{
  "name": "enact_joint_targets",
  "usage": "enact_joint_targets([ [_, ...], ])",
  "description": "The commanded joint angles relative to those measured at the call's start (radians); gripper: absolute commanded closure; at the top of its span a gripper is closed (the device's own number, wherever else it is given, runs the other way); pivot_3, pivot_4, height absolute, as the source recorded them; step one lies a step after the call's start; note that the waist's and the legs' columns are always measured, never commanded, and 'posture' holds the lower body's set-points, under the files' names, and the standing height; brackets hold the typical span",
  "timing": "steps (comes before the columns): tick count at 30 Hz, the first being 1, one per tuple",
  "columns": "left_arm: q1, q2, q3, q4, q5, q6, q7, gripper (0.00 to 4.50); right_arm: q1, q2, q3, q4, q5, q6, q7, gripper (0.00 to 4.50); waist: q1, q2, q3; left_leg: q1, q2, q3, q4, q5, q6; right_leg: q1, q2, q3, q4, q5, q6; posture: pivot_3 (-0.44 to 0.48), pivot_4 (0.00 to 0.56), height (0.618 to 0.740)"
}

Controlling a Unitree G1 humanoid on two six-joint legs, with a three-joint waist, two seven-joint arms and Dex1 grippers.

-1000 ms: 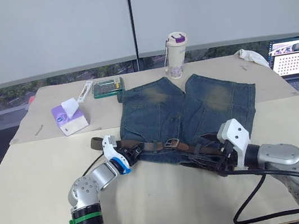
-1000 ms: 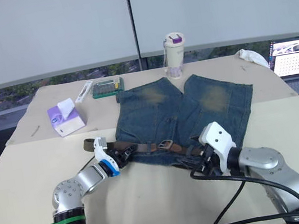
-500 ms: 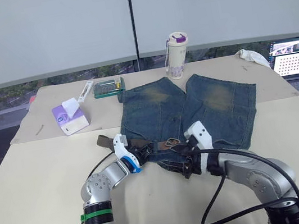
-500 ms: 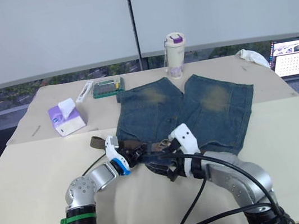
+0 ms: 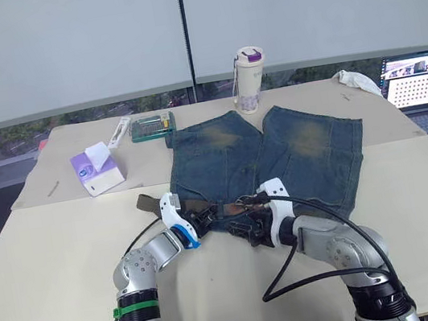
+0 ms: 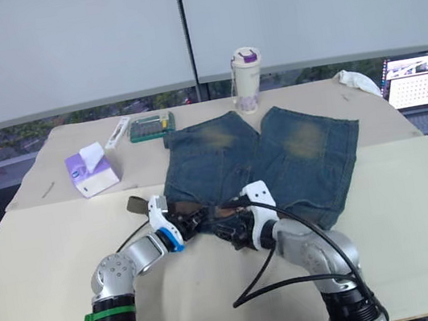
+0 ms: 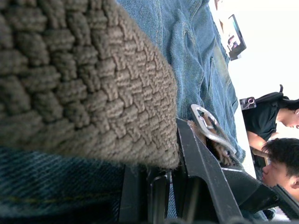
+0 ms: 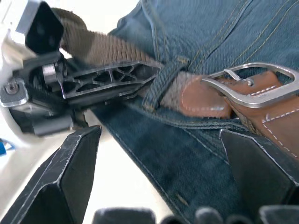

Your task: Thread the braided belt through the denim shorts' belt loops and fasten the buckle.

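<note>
The braided belt [image 8: 100, 49] runs along the waistband of the denim shorts [image 5: 278, 150], passing under a belt loop [image 8: 163, 81], with its metal buckle [image 8: 254, 84] lying just ahead of the right gripper [image 8: 159, 172]. That gripper's fingers are spread wide, hovering over the denim. The left gripper [image 5: 199, 221] is pinching the belt just beside the loop, facing the right one closely.

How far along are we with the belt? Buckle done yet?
Done: the braided belt lies along the waistband of the denim shorts and passes under at least one belt loop. In hand: the left gripper is at the belt beside that loop; the right gripper hangs open by the buckle. Left: the buckle is unfastened; the other loops can't be judged.
</note>
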Motion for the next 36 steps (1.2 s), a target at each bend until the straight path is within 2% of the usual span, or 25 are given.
enact_joint_targets([
  [1, 0.001, 0.010, 0.001, 0.000, 0.014, -0.008, -0.012, 4.50, -0.020, 0.025, -0.053, -0.014, 0.016, -0.023, -0.025, 0.03, -0.001, 0.000, 0.000, 0.000, 0.000, 0.000, 0.000, 0.000, 0.000, 0.000, 0.000, 0.000, 0.000, 0.000, 0.000, 0.000, 0.150, 0.740],
  [4, 0.003, 0.012, 0.002, -0.001, 0.018, -0.008, -0.015, 4.50, -0.019, 0.022, -0.062, -0.019, 0.026, -0.017, -0.017, 0.03, -0.001, 0.000, 0.000, 0.000, 0.000, 0.000, -0.001, 0.000, 0.000, 0.000, 0.000, 0.000, 0.000, 0.000, 0.000, 0.000, 0.150, 0.740],
  [8, 0.006, 0.016, 0.000, 0.001, 0.024, -0.008, -0.019, 4.50, -0.024, -0.029, -0.024, -0.073, 0.099, -0.006, 0.096, 0.03, -0.002, 0.000, 0.000, 0.000, -0.001, 0.000, -0.001, 0.000, 0.000, -0.001, 0.000, 0.000, 0.000, 0.000, 0.000, 0.000, 0.150, 0.740],
  [21, 0.011, 0.017, 0.003, -0.003, 0.034, -0.007, -0.024, 4.50, -0.021, -0.039, -0.002, 0.039, -0.013, -0.062, -0.002, 0.03, -0.003, 0.001, 0.000, 0.001, 0.000, 0.000, -0.004, 0.000, 0.000, -0.001, 0.000, 0.000, 0.000, 0.000, 0.000, 0.000, 0.150, 0.740],
  [36, 0.022, 0.010, -0.006, -0.013, 0.046, -0.003, -0.037, 4.50, -0.070, 0.079, -0.043, 0.143, -0.013, -0.062, -0.097, 0.03, -0.013, 0.001, -0.005, 0.002, 0.001, 0.000, -0.005, 0.000, 0.000, -0.001, 0.001, 0.000, 0.000, 0.000, 0.000, 0.000, 0.150, 0.740],
])
